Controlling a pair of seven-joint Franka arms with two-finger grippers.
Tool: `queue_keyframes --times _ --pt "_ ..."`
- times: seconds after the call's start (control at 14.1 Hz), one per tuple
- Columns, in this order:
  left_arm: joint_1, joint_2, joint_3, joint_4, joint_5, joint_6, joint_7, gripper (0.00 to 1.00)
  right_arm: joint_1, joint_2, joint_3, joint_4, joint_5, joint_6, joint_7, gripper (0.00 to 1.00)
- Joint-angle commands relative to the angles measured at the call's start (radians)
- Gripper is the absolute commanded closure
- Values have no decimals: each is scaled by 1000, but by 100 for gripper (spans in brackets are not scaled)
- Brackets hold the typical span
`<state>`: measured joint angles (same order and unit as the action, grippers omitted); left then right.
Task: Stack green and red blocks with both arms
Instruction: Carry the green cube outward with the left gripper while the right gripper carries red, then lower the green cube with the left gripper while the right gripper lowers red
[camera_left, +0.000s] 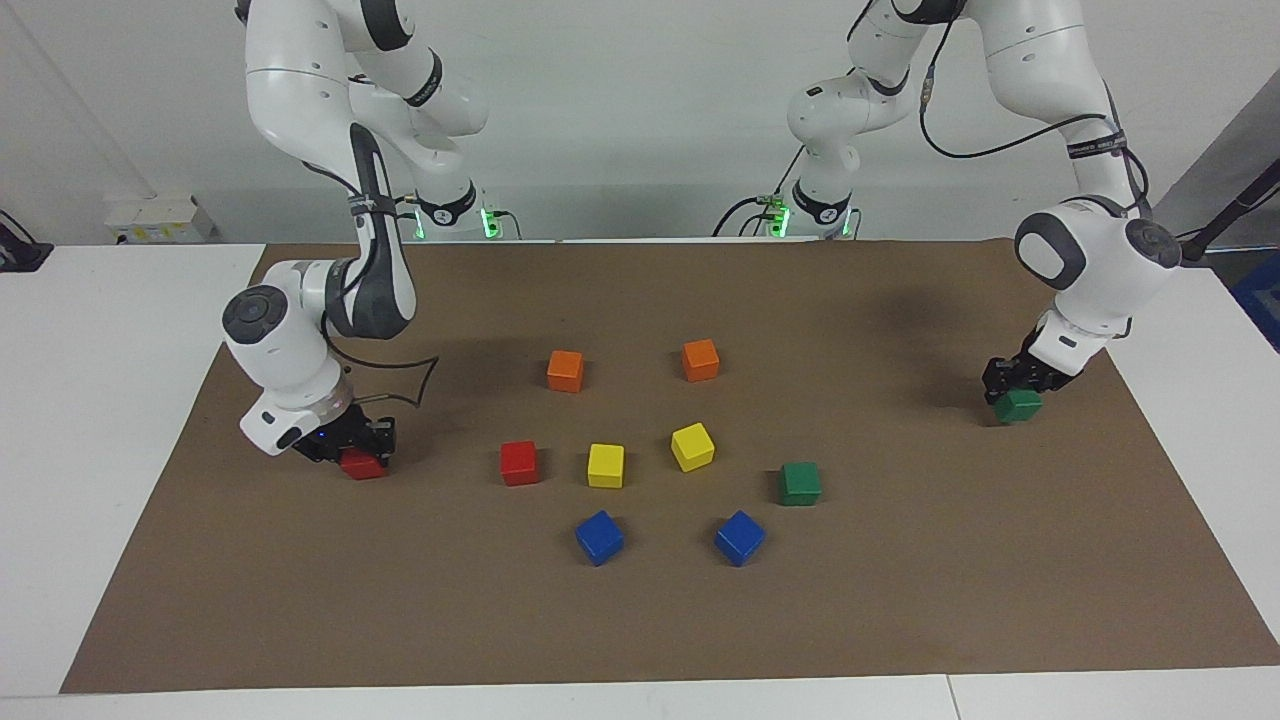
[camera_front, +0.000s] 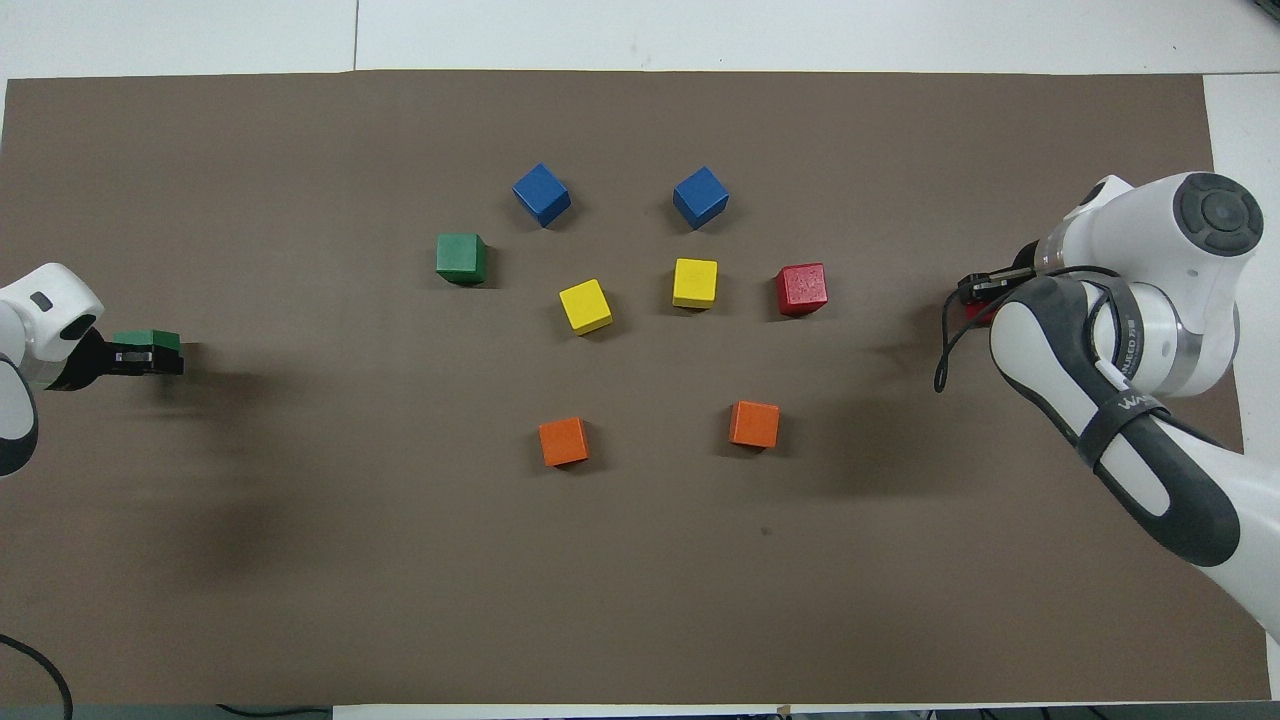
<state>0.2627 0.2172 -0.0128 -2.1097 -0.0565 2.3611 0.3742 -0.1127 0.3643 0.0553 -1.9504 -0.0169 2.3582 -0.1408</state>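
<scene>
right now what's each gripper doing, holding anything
Left gripper: shut on a small dark green painted cube.
Right gripper: shut on a small bright red painted cube.

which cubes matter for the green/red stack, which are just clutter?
In play:
- green cube in left gripper
- red cube in right gripper
- loose green cube
- loose red cube

Clutter:
- orange cubes
- yellow cubes
- blue cubes
</scene>
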Motion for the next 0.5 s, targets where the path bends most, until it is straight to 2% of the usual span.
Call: queue_keyframes --times 0.0,0.07,0.28,0.42 --pt "3 22 -1 -9 0 41 43 100 -12 -13 9 -24 6 26 -20 45" --pt "4 24 -1 -9 1 43 45 100 -12 -13 9 -22 6 19 -20 0" --pt "3 31 -1 -10 0 47 45 100 -9 -37 9 -1 5 -32 -20 0" --pt "3 33 -1 -10 1 49 63 100 2 -74 8 74 5 -184 -17 0"
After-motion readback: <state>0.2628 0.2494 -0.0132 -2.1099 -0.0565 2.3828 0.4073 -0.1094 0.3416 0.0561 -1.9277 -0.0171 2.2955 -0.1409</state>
